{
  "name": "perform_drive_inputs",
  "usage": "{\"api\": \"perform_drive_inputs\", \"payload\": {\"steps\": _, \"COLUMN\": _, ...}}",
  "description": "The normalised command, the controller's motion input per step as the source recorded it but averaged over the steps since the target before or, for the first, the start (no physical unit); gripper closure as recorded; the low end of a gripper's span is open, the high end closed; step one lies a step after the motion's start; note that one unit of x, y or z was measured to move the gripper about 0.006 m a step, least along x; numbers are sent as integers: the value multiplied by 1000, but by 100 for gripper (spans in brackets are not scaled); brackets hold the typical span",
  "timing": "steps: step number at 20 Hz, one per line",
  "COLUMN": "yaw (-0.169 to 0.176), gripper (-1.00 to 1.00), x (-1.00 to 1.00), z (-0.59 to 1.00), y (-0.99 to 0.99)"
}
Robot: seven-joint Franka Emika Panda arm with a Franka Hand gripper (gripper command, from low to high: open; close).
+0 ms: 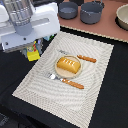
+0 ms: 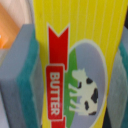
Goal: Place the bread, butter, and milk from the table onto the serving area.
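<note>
the claw (image 1: 33, 50) hangs over the black desk (image 1: 112, 85), clamped on the butter (image 2: 75, 65), with a grey-and-teal finger (image 2: 22, 85) pressed to each long side of the stick. beyond the claw, toward the exterior view's right, the bread (image 1: 68, 65) lies on the plate (image 1: 58, 71) on the striped placemat (image 1: 90, 100).

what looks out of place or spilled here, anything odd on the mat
Nothing spilled or damaged. The bread sits squarely on the plate, with cutlery on either side on the serving area. The butter sits between the jaws' pads of the gripper, near the mat's edge.
</note>
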Motion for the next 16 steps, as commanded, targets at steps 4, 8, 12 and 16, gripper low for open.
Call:
{"api": "perform_drive_inputs", "payload": {"steps": 4, "yaw": -23, "gripper": 100, "x": 701, "z": -4, "y": -721}}
{"api": "perform_drive_inputs", "payload": {"steps": 8, "yaw": -32, "gripper": 100, "x": 792, "z": -142, "y": -589}}
{"api": "perform_drive_inputs", "payload": {"steps": 12, "yaw": -46, "gripper": 100, "x": 845, "z": -115, "y": -518}}
{"api": "perform_drive_inputs", "payload": {"steps": 16, "yaw": -83, "gripper": 100, "x": 864, "z": -134, "y": -298}}
